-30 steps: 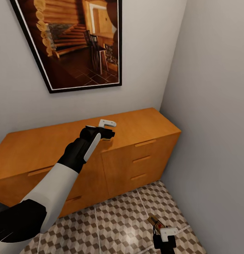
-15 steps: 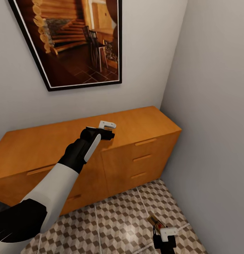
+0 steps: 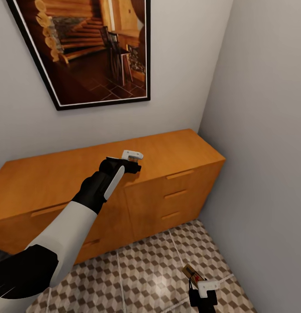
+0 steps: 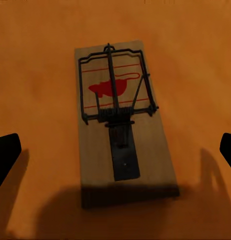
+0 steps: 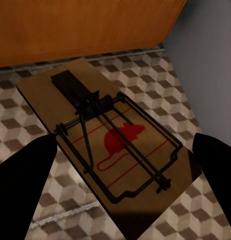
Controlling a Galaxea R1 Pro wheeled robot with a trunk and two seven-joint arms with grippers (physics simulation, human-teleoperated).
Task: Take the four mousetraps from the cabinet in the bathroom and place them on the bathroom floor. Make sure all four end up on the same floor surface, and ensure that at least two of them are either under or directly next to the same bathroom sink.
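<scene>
Two mousetraps sit in front of you. Nearest, your right gripper (image 3: 202, 290) hangs low over the patterned bathroom floor (image 3: 141, 278), its fingers (image 5: 20, 185) spread wide either side of one mousetrap (image 5: 108, 137); whether that trap lies on the tiles or is gripped, you cannot tell. Farther off, your left gripper (image 3: 132, 160) hovers over the top of the orange-brown cabinet (image 3: 176, 148), jaws wide apart, with a second mousetrap (image 4: 120, 127) lying flat on the wood between them. Beyond hangs a framed picture (image 3: 89, 48) on the wall.
</scene>
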